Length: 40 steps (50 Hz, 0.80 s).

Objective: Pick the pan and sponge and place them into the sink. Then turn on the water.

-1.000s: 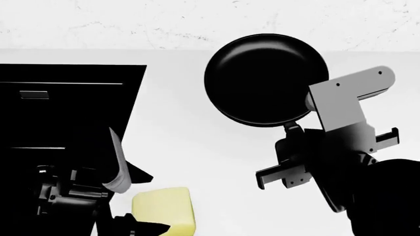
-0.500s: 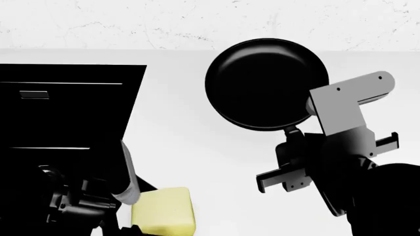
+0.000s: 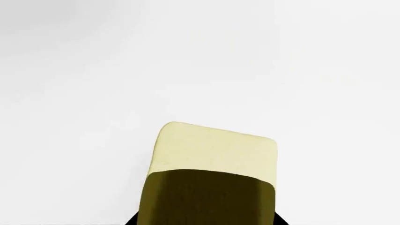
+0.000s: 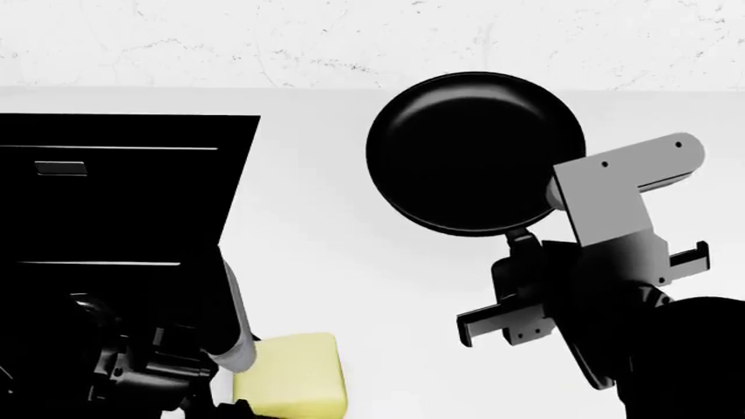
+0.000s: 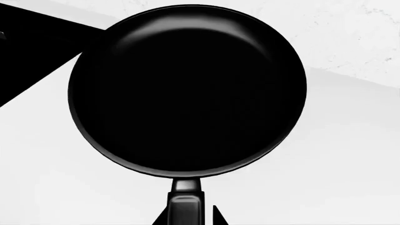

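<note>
My right fingers (image 5: 187, 216) clamp the pan (image 4: 475, 153) handle, so keep it level toward the sink (image 4: 117, 218); left fingers' state unclear at the sponge (image 3: 212, 164)

No text, label, brand, number or sign can be read in any of the views; the pan (image 4: 475, 153), the sponge (image 4: 291, 377), the sink (image 4: 111, 188) and the white counter (image 4: 314, 244) carry no markings that show, and the speckled wall (image 4: 233, 44) behind bears only its mottled pattern
</note>
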Motion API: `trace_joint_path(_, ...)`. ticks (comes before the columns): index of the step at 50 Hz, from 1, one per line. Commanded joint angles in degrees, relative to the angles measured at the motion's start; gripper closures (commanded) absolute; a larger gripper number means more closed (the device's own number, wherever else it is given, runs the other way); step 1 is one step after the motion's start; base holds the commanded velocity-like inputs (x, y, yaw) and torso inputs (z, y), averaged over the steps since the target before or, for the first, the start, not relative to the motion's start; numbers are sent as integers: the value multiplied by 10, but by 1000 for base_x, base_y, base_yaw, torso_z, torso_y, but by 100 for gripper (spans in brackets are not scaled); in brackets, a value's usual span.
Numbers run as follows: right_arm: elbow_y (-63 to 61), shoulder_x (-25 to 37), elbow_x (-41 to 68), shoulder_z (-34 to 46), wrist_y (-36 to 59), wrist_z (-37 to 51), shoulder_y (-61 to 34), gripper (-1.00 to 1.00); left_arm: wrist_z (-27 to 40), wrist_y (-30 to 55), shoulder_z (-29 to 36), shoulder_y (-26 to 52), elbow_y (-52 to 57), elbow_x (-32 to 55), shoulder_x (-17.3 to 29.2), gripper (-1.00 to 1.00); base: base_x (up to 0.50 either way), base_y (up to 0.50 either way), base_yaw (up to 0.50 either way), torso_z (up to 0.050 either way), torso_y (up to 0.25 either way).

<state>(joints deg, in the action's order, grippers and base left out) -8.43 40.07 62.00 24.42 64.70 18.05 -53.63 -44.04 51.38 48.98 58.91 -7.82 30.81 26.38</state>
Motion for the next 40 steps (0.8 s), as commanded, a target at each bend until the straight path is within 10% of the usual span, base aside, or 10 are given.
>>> trace_joint_path(1, -9, 2, -21, -17, -4, -6, -13, 100, 7, 16, 4, -3, 9, 9, -1, 100, 0, 0, 0, 0, 0)
trace_joint_path(40, -75, 38, -10, -51, -44, 19, 48, 100, 207, 62, -206, -57, 143, 87, 61, 100, 0, 0, 0, 1, 2)
